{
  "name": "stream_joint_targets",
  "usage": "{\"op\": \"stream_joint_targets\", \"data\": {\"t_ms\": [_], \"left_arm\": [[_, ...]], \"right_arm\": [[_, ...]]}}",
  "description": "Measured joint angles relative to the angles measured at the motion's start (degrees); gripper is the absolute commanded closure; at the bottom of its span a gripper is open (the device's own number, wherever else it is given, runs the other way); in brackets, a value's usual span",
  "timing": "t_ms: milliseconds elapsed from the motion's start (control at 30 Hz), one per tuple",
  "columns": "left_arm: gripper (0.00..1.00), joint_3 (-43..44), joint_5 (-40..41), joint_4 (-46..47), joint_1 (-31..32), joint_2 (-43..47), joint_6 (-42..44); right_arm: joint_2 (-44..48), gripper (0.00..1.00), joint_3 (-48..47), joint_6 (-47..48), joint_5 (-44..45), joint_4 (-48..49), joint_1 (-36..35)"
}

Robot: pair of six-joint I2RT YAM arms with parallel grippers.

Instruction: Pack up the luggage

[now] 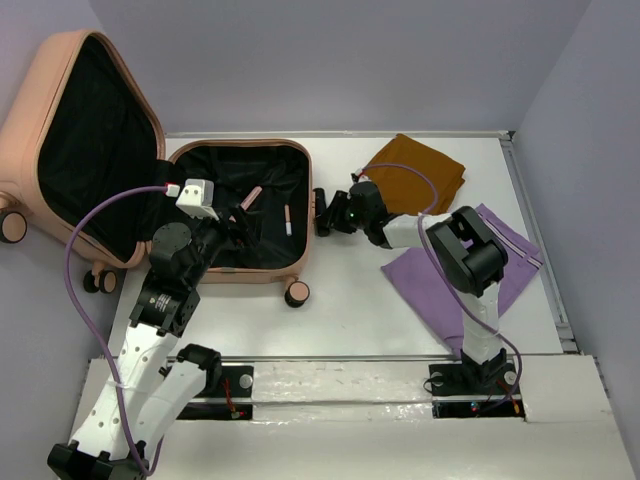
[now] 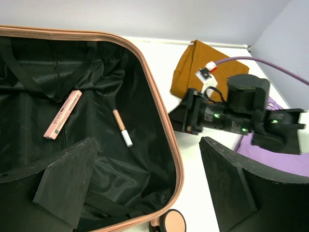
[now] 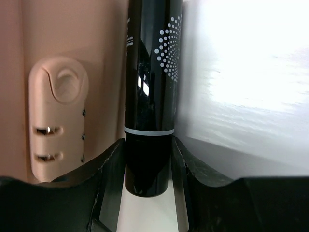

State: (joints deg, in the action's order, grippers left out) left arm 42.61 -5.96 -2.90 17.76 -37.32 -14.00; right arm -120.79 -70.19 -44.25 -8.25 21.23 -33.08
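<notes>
Lavender walls point(image 1: 350, 60) enclose a white table point(image 1: 350, 320), shown from overhead.

Luggage point(image 1: 258, 275): open at the upper left of the overhead view. Its base lies flat on the table and its lid leans back against the left wall, so the black lining faces up for loading. In the base lie a pink box point(image 2: 63, 113) and a slim pen-like stick point(image 2: 122, 127), a little apart.

Right hand point(image 1: 322, 212): closed around a black tube point(image 3: 149, 72) printed with white dots, gripped near one end. It sits just outside the luggage's right wall, whose peach shell and moulded fitting point(image 3: 58, 125) fill the left of the wrist view. Gripping the end appears to leave most of the tube free to reach over the rim, which it has not yet crossed.

Left hand point(image 1: 243, 226): fingers spread wide and holding nothing, poised over the base interior, probably to receive or steady items there.

Upper right of the overhead view: a mustard cloth point(image 1: 415, 170) with a purple cloth point(image 1: 415, 280) below it. Both lie folded on the table, unpacked, near the right arm.
</notes>
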Motion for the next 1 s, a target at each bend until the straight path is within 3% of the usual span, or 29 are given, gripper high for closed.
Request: {"op": "stream_joint_targets", "data": {"t_ms": [233,333,367,467,600,700,867,1000], "left_arm": [[0.01,0.0,0.0,0.0,-0.2,0.0,0.0],[0.01,0.0,0.0,0.0,-0.2,0.1,0.0],[0.01,0.0,0.0,0.0,-0.2,0.1,0.0],[0.01,0.0,-0.1,0.0,-0.2,0.1,0.0],[0.01,0.0,-0.1,0.0,-0.2,0.1,0.0],[0.01,0.0,-0.1,0.0,-0.2,0.1,0.0],[0.01,0.0,-0.2,0.0,-0.2,0.3,0.0],[0.01,0.0,-0.4,0.0,-0.2,0.4,0.0]], "right_arm": [[10.3,0.69,7.1,9.3,9.4,-10.0,0.1],[13.0,0.56,8.9,12.3,10.7,-13.2,0.2],[13.5,0.47,9.4,12.9,10.9,-13.7,0.3],[15.3,0.41,10.6,15.1,11.6,-16.0,0.4],[14.6,0.44,9.6,17.1,12.0,-18.7,0.4],[13.0,0.69,7.2,18.3,12.2,-20.5,0.4],[13.5,0.7,6.6,19.5,13.0,-22.3,0.4],[20.3,0.7,8.7,21.2,13.1,-24.6,0.4]]}}
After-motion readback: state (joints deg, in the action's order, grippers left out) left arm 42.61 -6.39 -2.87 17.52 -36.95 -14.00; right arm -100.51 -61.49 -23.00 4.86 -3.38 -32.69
